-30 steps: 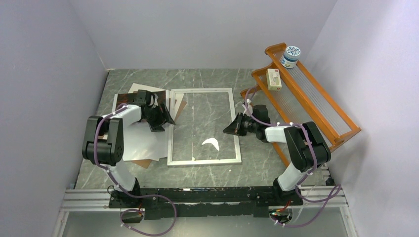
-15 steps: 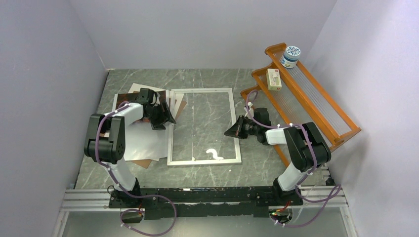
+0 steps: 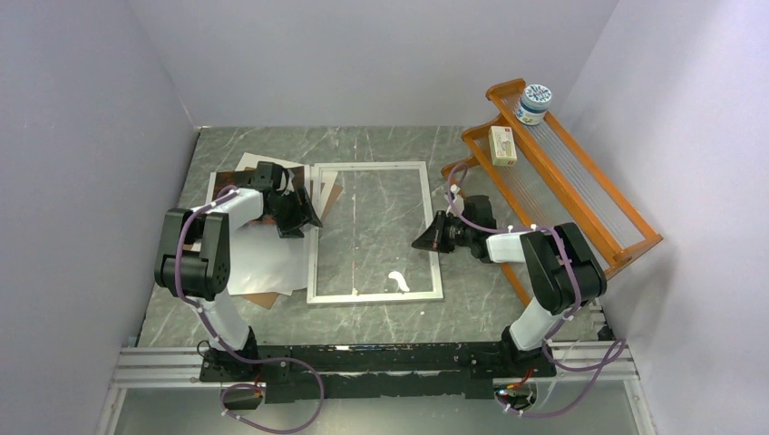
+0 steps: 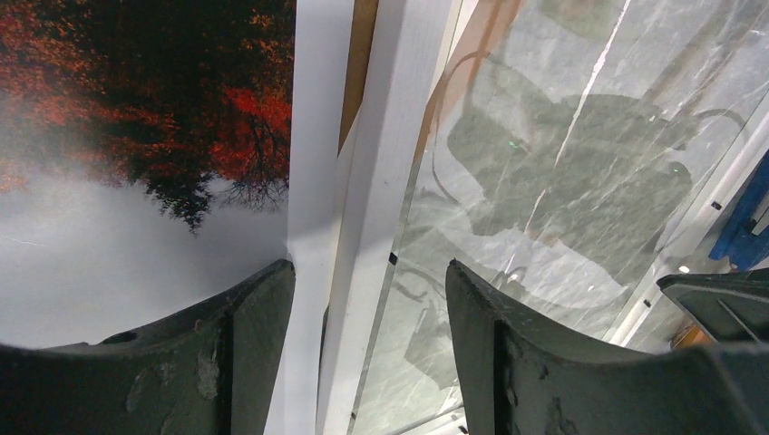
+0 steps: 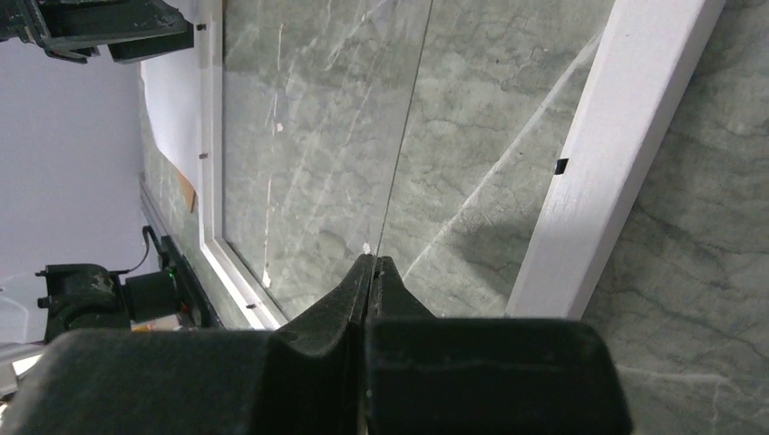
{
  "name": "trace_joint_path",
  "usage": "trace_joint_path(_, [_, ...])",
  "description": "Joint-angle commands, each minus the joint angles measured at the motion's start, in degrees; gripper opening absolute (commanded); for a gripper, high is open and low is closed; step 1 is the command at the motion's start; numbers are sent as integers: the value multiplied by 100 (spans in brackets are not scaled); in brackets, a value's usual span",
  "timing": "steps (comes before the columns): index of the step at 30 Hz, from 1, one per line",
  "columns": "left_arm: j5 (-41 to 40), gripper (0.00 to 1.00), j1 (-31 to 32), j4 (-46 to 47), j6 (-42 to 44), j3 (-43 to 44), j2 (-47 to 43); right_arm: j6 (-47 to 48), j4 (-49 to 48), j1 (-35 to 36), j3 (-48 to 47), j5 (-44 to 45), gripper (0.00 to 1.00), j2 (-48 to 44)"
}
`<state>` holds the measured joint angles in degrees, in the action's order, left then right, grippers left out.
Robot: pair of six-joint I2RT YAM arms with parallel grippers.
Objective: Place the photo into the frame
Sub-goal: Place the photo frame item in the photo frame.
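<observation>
Thin-rimmed silvery-white rectangular picture frame (image 3: 315, 237) lies flat on the grey marble tabletop (image 3: 381, 145). The glossy white-bordered photo (image 4: 136, 136), red foliage under grey mist, lies face up just beside the frame's left rim. The left gripper (image 4: 367, 272) is released, fingers straddling that rim. The right gripper (image 5: 372, 261) is clenched just inside the frame's right rim, possibly pinching a clear pane; unclear.

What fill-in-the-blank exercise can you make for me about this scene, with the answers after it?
1. The photo lies on the ___ side of the frame.
2. The jaws of the left gripper are ___.
3. The jaws of the right gripper are ___.
4. The jar stands on the ___ rack.
Missing words: left, open, shut, orange.
</observation>
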<state>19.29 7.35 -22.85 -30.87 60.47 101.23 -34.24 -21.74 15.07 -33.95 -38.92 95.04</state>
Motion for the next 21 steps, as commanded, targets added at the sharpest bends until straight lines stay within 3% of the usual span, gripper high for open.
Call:
trace_joint_path(1, [8, 67, 99, 81, 60, 96, 214, 377, 99, -12, -234, 118, 0, -83])
trace_joint_path(16, [-53, 67, 108, 15, 31, 110, 251, 375, 96, -13, -306, 55, 0, 3])
trace_joint_path(21, [-193, 75, 108, 24, -145, 100, 9, 157, -95, 8, -189, 4, 0, 5])
